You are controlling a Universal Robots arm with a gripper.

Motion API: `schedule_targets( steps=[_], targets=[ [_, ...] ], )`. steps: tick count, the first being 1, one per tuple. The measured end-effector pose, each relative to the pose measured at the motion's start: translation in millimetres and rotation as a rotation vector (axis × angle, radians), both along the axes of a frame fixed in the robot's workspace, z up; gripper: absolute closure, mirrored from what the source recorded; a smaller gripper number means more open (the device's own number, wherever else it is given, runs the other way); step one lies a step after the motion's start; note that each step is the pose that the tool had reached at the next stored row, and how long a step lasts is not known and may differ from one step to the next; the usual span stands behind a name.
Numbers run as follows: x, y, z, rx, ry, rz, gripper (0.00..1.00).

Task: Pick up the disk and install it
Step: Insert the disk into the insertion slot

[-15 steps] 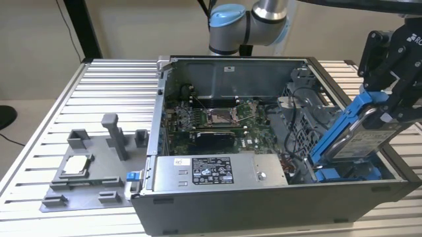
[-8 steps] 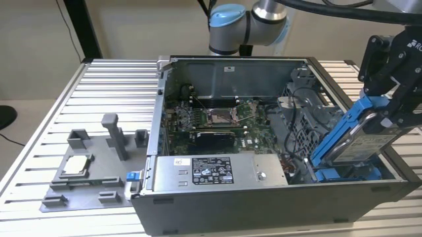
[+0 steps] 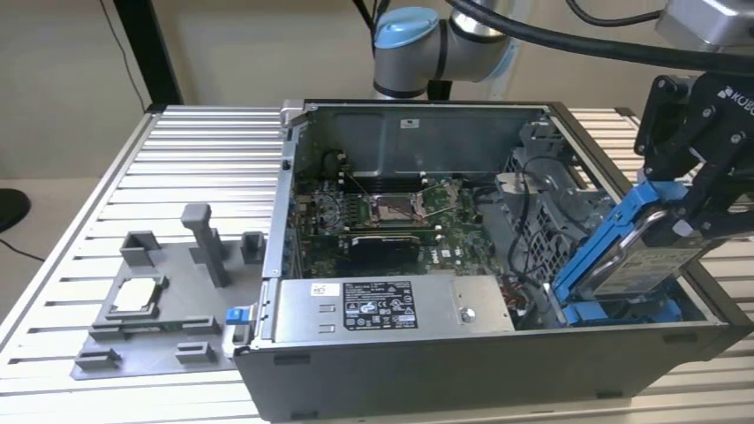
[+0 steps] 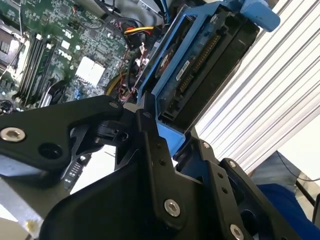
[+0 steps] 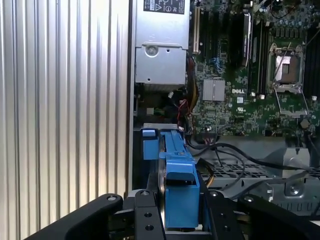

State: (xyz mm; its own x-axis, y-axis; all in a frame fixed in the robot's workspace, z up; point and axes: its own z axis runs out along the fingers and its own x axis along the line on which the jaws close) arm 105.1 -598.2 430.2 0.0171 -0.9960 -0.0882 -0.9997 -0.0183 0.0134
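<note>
Grips the disk point(image 3: 645, 265) by its blue carrier in the claw point(image 3: 689, 208), clenched on the upper end. Holds it off the tabletop point(image 3: 177, 159), steeply tilted, at about four o'clock from the motherboard point(image 3: 389, 212) in the exterior view, over the drive-bay end of the open computer case point(image 3: 471, 371). Puts the pick-up down as done, judging by the lifted disk. Leaves the install unfinished: lower end down among the bay's walls, not lying flat or seated, contact there impossible to tell. Shows, in both wrist views, the carrier point(image 5: 177, 170) point(image 4: 200, 65) edge-on between the black fingers point(image 5: 145, 215), with the power supply point(image 5: 160, 55) at twelve o'clock beyond it in the first wrist view.
</note>
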Motion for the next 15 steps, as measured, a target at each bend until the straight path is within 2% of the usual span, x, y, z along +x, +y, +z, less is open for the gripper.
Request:
schedule_targets(
  steps=[9, 15],
  targets=[
    [0.0, 0.0, -12.6, 0.0007, 0.0016, -0.011, 1.00],
    [0.0, 0.0, -13.5, 0.0014, 0.0016, -0.012, 1.00]
  ],
)
